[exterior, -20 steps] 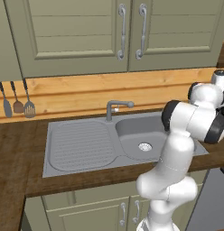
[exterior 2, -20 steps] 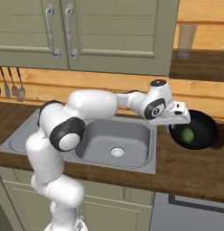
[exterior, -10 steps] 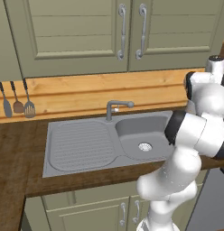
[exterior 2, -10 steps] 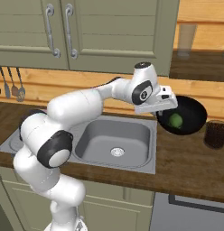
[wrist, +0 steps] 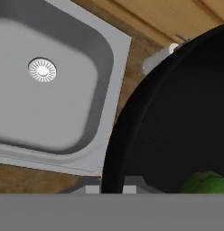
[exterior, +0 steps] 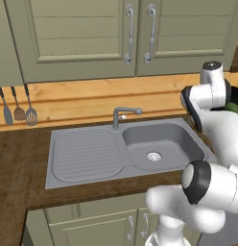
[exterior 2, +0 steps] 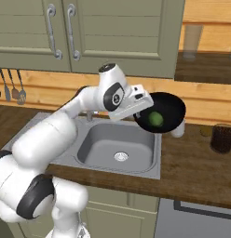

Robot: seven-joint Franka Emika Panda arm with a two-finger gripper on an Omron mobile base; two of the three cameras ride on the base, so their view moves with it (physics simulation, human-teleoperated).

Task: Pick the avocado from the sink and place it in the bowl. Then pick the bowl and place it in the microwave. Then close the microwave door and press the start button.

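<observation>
End effector [exterior 2: 139, 108] clamped on rim of black bowl [exterior 2: 164, 111], lifted above tabletop [exterior 2: 192, 162] right of sink [exterior 2: 118, 148], avocado [exterior 2: 156, 119] inside bowl

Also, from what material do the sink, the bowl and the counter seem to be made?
The sink: apparently brushed stainless steel, grey with a soft matte sheen. The bowl: dark, black, smooth; ceramic or plastic, cannot tell. The counter: dark wood, visible grain streaks.
</observation>
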